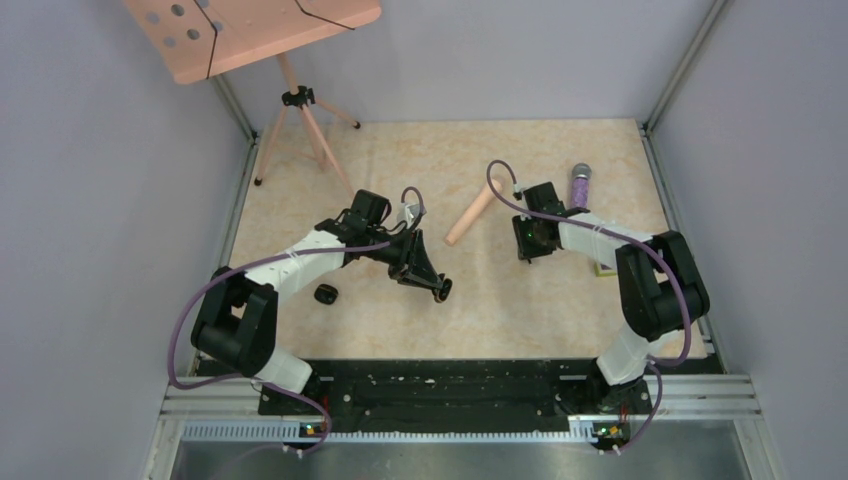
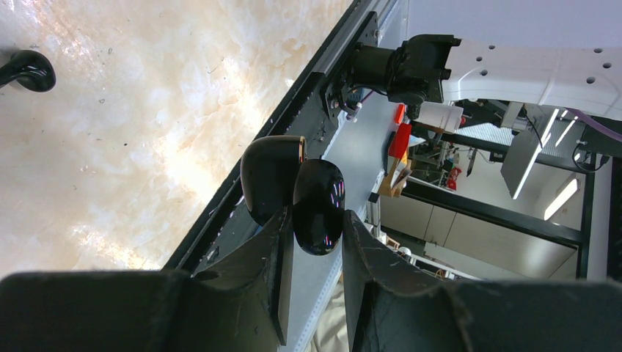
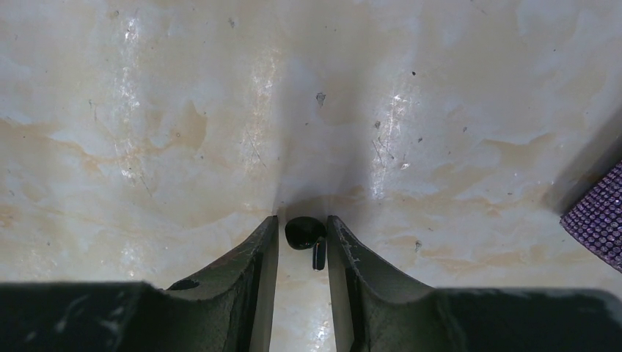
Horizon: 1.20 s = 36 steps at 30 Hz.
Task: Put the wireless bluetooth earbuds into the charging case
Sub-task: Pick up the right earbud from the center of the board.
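Note:
My left gripper is shut on the charging case, a glossy black pebble held above the table. One half sits between the fingers; the other half stands open beside the left finger. In the top view this gripper hangs mid-table. One tiny black earbud lies on the table between the fingers of my right gripper. Its stem touches the right finger and a thin gap remains at the left finger. A larger rounded black object lies near the left arm.
A pink wooden rod lies on the table between the two arms. A purple glittery cylinder lies at the back right, its edge showing in the right wrist view. A wooden tripod stand is at the back left.

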Each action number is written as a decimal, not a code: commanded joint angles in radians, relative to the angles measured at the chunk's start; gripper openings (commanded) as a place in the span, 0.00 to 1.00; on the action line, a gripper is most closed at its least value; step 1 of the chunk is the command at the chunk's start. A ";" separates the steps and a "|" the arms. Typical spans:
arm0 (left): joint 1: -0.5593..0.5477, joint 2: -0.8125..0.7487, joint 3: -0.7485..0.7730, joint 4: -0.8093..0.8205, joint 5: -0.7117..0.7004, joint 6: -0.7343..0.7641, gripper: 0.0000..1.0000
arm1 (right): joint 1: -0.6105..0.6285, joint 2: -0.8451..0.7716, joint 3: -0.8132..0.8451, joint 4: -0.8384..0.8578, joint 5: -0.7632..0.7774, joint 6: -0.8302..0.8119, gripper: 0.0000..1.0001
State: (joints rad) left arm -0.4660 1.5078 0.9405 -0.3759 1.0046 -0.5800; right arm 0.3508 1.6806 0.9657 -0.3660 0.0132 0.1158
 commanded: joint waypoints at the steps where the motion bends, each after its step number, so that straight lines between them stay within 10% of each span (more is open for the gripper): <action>1: 0.004 -0.032 0.004 0.019 0.019 0.011 0.00 | 0.010 0.007 0.023 -0.061 -0.019 0.011 0.31; 25: 0.003 -0.036 0.015 0.009 0.013 0.005 0.00 | 0.010 0.014 0.028 -0.059 -0.017 0.015 0.15; 36: -0.006 0.030 0.088 0.007 0.054 0.009 0.00 | 0.011 -0.325 -0.115 0.166 -0.205 0.006 0.10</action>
State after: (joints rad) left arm -0.4664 1.5143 0.9512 -0.3786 1.0111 -0.5800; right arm 0.3515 1.5227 0.9031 -0.3553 -0.0822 0.1249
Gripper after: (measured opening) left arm 0.323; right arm 0.201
